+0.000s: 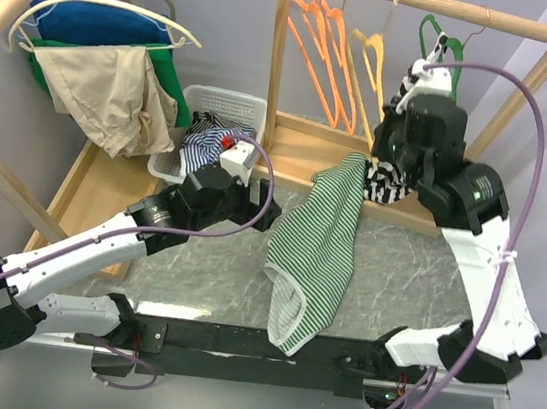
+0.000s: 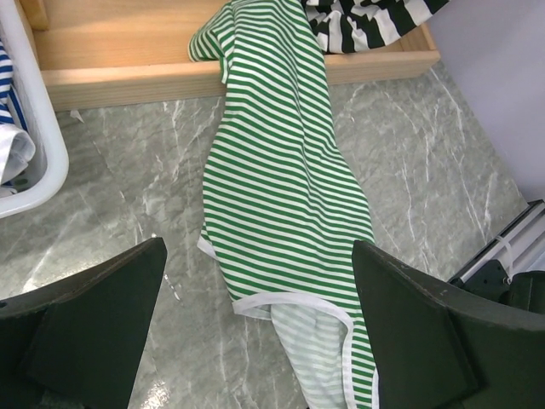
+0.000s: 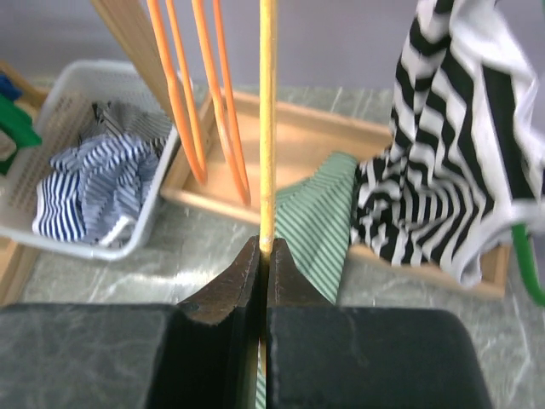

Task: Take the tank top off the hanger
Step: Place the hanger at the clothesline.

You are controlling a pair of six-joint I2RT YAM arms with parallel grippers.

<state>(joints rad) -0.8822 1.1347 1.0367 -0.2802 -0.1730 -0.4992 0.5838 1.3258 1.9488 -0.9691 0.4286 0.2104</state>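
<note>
Green-and-white thin-striped tank top (image 1: 319, 241), white binding on the edges, lies limp with no hanger in it. Its far end is bunched on the lip of the light wooden rack base (image 2: 128, 51); the rest runs down the grey marbled tabletop (image 2: 111, 187) toward my bases. At the near end a white-trimmed opening shows the paler inside. My left gripper (image 2: 258, 256) hangs above that end with fingers spread wide, holding nothing. My right gripper (image 3: 264, 251) is up at the rack, pinched tight on the thin yellow hanger (image 3: 267, 128). Orange hangers (image 3: 192, 94) hang just left of it; a black-and-white broad-striped garment (image 3: 460, 170) hangs right of it, by a green hanger (image 3: 528, 256). Further left is a white slatted plastic basket (image 3: 85, 68) with blue-striped cloth (image 3: 94, 187) inside.
</note>
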